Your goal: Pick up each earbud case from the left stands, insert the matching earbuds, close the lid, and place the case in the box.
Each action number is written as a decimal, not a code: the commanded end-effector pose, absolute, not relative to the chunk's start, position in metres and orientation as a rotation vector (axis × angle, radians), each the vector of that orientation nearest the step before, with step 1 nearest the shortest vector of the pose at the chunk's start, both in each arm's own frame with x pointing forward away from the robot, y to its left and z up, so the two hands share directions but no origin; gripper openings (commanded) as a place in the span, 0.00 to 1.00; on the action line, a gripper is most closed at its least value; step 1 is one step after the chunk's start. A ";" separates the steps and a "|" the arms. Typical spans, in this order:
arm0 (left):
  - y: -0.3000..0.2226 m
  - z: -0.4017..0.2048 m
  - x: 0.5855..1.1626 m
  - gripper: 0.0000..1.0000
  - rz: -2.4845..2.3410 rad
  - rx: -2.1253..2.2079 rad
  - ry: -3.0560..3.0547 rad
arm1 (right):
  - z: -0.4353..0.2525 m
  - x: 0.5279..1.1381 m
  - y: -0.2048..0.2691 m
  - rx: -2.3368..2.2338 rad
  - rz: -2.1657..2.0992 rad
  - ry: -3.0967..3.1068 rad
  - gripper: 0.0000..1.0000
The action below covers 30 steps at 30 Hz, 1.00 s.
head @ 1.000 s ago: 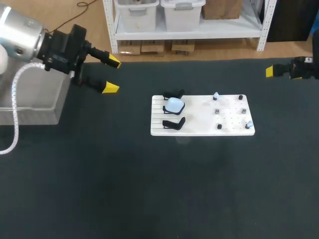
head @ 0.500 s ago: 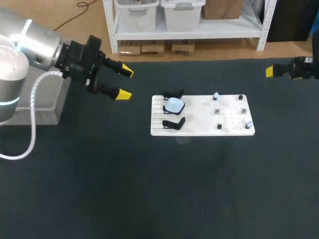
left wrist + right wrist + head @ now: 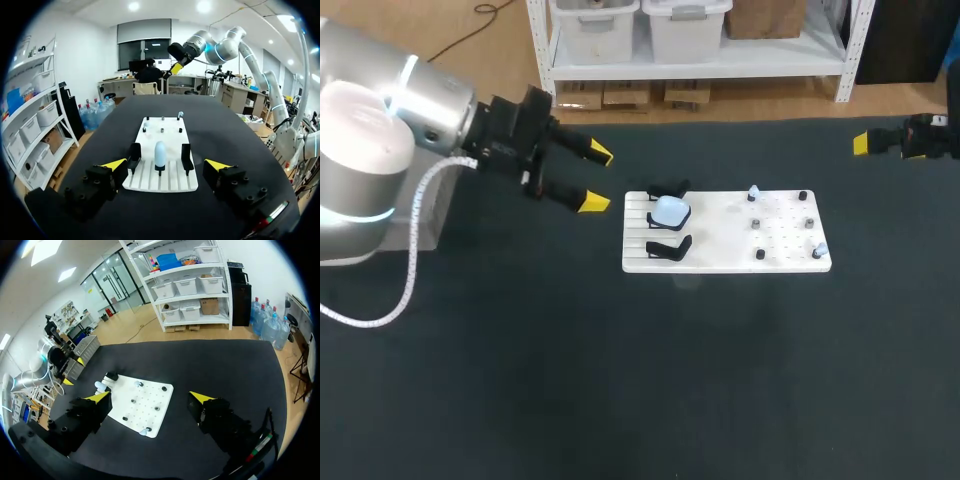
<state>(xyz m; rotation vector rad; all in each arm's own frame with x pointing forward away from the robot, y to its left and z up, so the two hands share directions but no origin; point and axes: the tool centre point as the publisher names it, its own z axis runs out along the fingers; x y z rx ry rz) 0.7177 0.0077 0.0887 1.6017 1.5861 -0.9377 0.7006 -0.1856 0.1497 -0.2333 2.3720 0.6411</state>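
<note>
The left gripper [image 3: 597,178] hovers spread wide and empty just off the white board's [image 3: 720,252] left edge. The pale blue earbud case [image 3: 670,211] sits on the middle stand [image 3: 654,222] at that edge. The right gripper [image 3: 150,397], also spread, hangs over the table's [image 3: 520,380] far right corner.

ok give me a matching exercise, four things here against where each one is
1 earbud case
2 left gripper
3 right gripper
4 white board

a open, by the table's right edge
b standing at the board's left end
c open, just left of the board
d lying flat, mid-table

Pairs: 1-b, 2-c, 3-a, 4-d
</note>
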 end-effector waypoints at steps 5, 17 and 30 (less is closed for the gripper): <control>-0.018 0.072 0.720 1.00 -0.957 1.606 1.548 | 0.150 0.700 -0.186 -0.234 0.641 2.372 1.00; -0.029 0.051 0.719 1.00 -0.989 1.628 1.536 | 0.150 0.700 -0.186 -0.234 0.641 2.372 1.00; -0.040 0.030 0.719 1.00 -1.011 1.610 1.549 | 0.150 0.700 -0.186 -0.234 0.641 2.372 1.00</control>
